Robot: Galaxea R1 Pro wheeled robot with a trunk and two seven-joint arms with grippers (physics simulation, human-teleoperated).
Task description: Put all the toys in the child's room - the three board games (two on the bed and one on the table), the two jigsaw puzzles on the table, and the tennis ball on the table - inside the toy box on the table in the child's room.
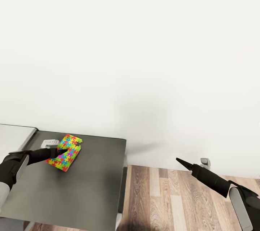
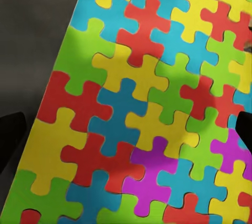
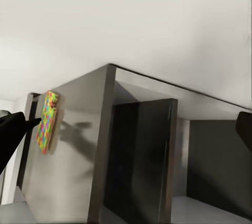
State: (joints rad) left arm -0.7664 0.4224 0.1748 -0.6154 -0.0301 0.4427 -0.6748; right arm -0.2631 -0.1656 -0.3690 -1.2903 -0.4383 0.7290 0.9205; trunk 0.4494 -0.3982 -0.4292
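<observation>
A jigsaw puzzle [image 1: 66, 156] of yellow, green, red and blue pieces lies flat on the dark grey section of the table [image 1: 90, 191], near its far left corner. My left gripper [image 1: 61, 151] is open just above the puzzle's near-left part. In the left wrist view the puzzle [image 2: 136, 77] is very close, with a dark fingertip [image 2: 10, 140] at either edge. My right gripper [image 1: 179, 160] hangs over the wood floor to the right of the table, holding nothing. The right wrist view shows the puzzle [image 3: 47, 121] from the side, and one fingertip [image 3: 244, 129] sits at the frame's edge.
A small white part of my left wrist shows just left of the puzzle. The lighter grey table top [image 1: 14, 137] adjoins on the left. A white wall runs behind the table. A small grey part of my right wrist shows low above the wood-plank floor [image 1: 169, 202].
</observation>
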